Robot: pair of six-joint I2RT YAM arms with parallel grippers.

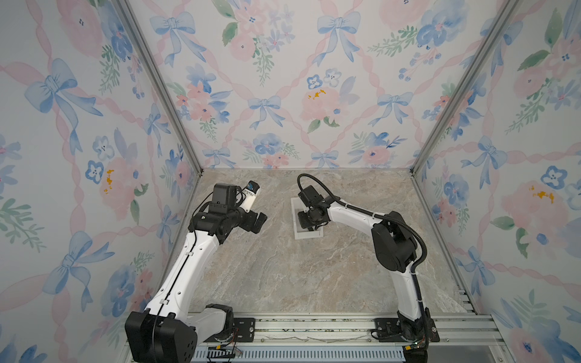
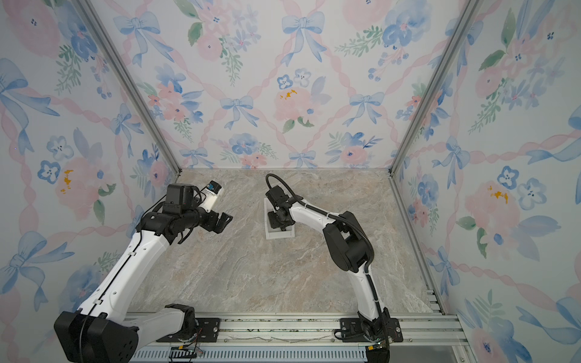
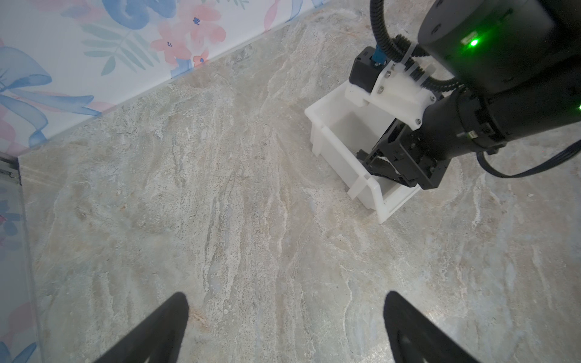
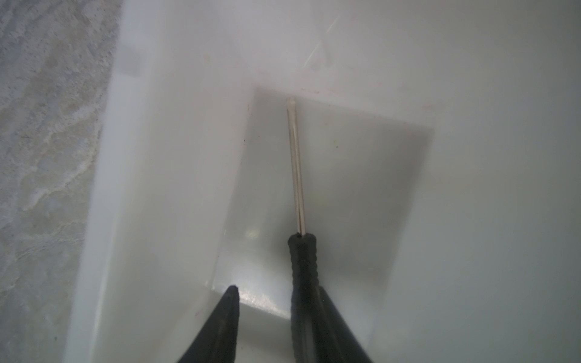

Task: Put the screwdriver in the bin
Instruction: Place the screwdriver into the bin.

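Right pincer [image 4: 278,294] is hanging inside the bin [image 4: 176,188], low in my wrist frame, jaws apart: one finger [image 4: 226,314] is standing clear of the screwdriver [image 4: 302,267], whose handle is lying against the other. Its long axis is pointing up-frame, away from me. My arm [image 1: 347,217] is hiding it in both top views; left pincer [image 3: 286,298] is waiting open, farther off

The bin [image 3: 330,147] is coloured plain white. The screwdriver [image 4: 303,261] is black-handled and silver-shafted. The table [image 1: 283,276] is marbled beige-grey. The walls [image 1: 283,78] are patterned with pink flowers and blue bows.
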